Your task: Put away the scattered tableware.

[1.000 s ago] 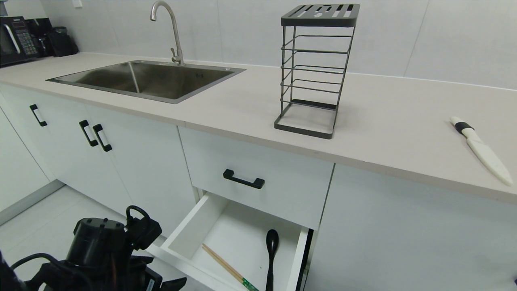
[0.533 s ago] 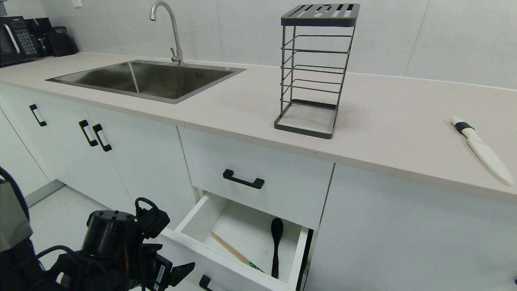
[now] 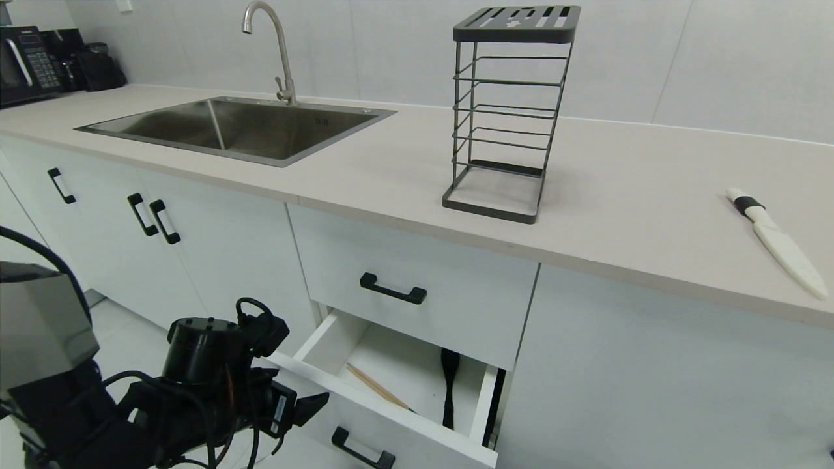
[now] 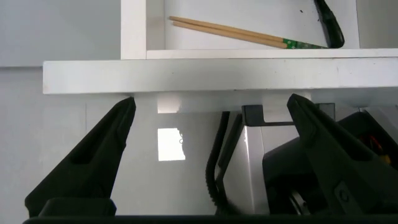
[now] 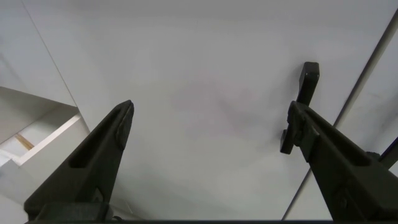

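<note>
While the drawer under the counter stands partly open, the chopsticks and the black spoon lie side by side on its floor, apart from each other. The left gripper sits low at the drawer's front panel, its fingers spread wide with the tips against the panel's edge and nothing between them. The right gripper hangs in front of a plain white cabinet door near its black handle, fingers likewise spread and empty.

A white knife lies flat at the far right of the counter, well apart from the wire rack and from both grippers. To my judgement the step is pushing the drawer shut, and the main risk is that the task ends with the knife left out. A second risk is the spread tips riding over the panel's top edge, so the push slips. A hard shove could also send the chopsticks sliding or jam them against the drawer wall.
</note>
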Robot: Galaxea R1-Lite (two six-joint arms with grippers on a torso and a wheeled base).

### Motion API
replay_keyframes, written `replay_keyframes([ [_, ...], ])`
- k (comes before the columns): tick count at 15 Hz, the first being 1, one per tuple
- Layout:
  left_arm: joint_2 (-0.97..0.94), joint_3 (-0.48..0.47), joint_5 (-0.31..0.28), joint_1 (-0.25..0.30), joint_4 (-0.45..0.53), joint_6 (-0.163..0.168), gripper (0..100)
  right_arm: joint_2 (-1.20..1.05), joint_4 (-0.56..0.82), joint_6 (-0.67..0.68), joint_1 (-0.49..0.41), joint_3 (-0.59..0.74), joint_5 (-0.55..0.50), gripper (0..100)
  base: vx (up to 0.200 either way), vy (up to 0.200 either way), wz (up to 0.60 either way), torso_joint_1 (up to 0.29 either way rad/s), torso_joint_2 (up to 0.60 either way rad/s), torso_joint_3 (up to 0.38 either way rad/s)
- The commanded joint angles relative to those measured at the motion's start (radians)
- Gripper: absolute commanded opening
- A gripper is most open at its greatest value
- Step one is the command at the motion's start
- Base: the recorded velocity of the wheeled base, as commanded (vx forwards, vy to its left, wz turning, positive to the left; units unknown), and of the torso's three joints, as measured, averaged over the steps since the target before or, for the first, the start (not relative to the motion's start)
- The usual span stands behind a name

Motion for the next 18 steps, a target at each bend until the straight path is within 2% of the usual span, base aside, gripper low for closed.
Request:
replay_keyframes([
  [1,0.047,-0.036,0.0,0.0,-0.01,-0.003,100,0.001,0.0,0.0,0.0,0.0,0.0,100,0.0,0.0,0.0,0.0,0.0,0.0],
  [8,0.135,-0.16,0.0,0.008,-0.018,-0.006,100,0.001,0.0,0.0,0.0,0.0,0.0,100,0.0,0.0,0.0,0.0,0.0,0.0],
  [10,0.149,-0.195,0.0,0.006,-0.018,-0.017,100,0.001,0.0,0.0,0.0,0.0,0.0,100,0.0,0.0,0.0,0.0,0.0,0.0],
  [12,0.158,-0.211,0.0,0.008,-0.03,-0.021,100,0.001,0.0,0.0,0.0,0.0,0.0,100,0.0,0.0,0.0,0.0,0.0,0.0],
  [13,0.19,-0.237,-0.002,0.017,-0.071,-0.023,100,0.001,0.0,0.0,0.0,0.0,0.0,100,0.0,0.0,0.0,0.0,0.0,0.0],
  [18,0.23,-0.28,-0.002,0.028,-0.094,-0.023,100,0.001,0.0,0.0,0.0,0.0,0.0,100,0.0,0.0,0.0,0.0,0.0,0.0],
])
